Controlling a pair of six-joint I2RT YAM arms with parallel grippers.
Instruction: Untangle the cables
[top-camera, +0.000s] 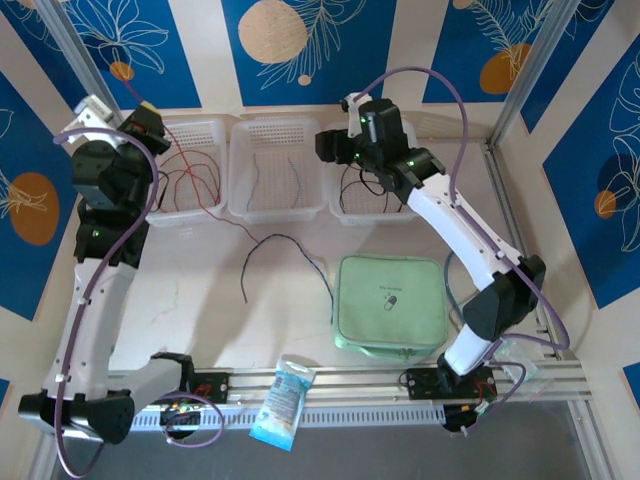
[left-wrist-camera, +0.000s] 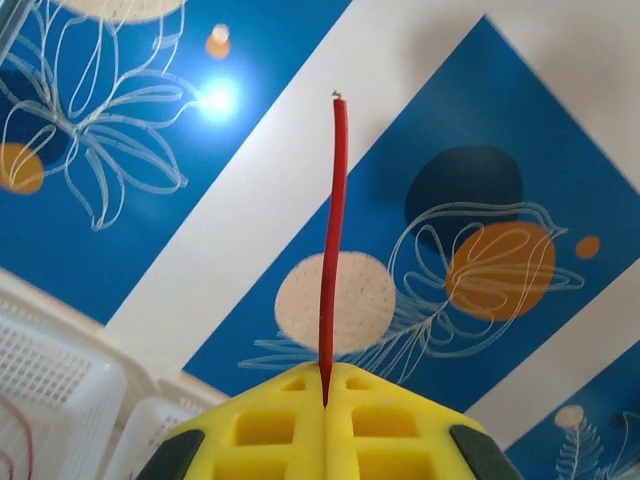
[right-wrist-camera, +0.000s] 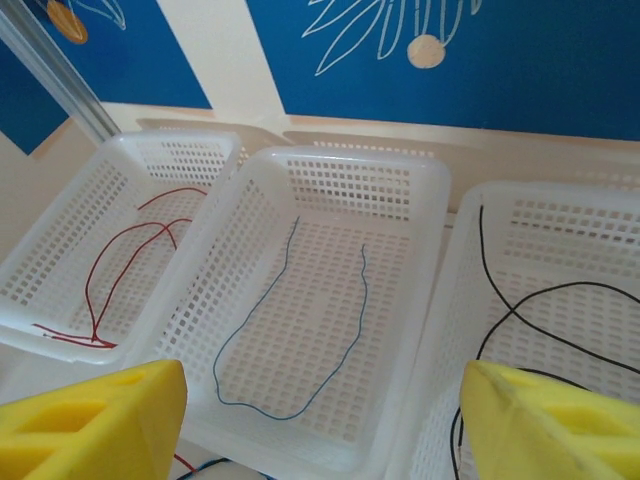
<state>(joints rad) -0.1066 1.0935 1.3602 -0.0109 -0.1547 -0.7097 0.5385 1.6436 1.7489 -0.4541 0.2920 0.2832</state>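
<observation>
White baskets (right-wrist-camera: 350, 155), three counted, line the counter's (top-camera: 200, 290) far edge. I see the left end effector (left-wrist-camera: 325, 385) pinching one red cable (left-wrist-camera: 335, 250) near the leftmost one. The right end effector (right-wrist-camera: 322, 425) is spread. One dark cable (top-camera: 285, 237) lies mid-counter.

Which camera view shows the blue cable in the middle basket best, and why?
The right wrist view: the blue cable lies large and whole, looping across the middle basket floor. The top view shows it small and faint, as two strands. The left wrist camera faces the wall.
</observation>
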